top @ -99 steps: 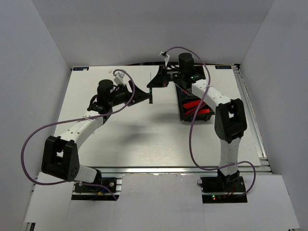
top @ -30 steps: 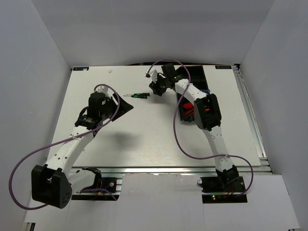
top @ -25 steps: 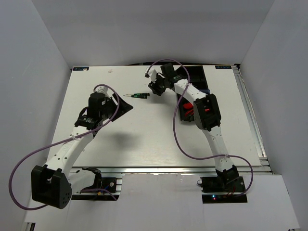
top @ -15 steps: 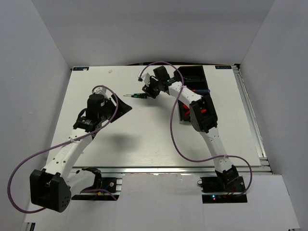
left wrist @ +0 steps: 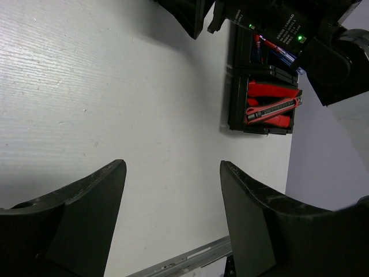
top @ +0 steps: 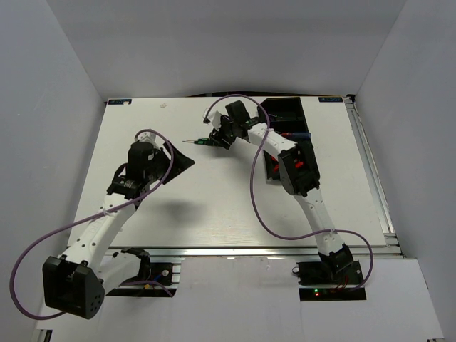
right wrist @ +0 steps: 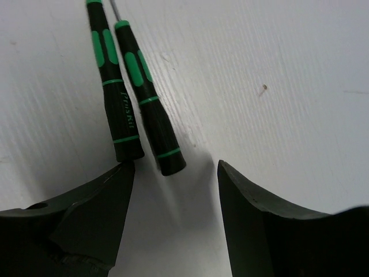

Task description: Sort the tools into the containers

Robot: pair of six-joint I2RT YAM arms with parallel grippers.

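two slim black-and-green screwdrivers (right wrist: 147,98) lie side by side on the white table (right wrist: 277,69), room all round, butts just ahead of my wide-spread right gripper (right wrist: 173,167); my left gripper (left wrist: 171,167) gapes too, black tray (left wrist: 235,104) well apart.

**Black and green on white**

Right wrist view: the left precision screwdriver (right wrist: 112,86) is black with bright green panels, thin green rings and green lettering. The right precision screwdriver (right wrist: 147,98) has the same black-and-green livery, no lettering showing. Under them is the table (right wrist: 277,69), white with a fine streaky grain. On the left wrist view there's the black tray (left wrist: 233,98), red-and-black knives (left wrist: 271,107) and a flash of a blue-handled screwdriver (left wrist: 279,52). From above, purple cables (top: 254,199) and a white right arm (top: 317,214) with black joints.
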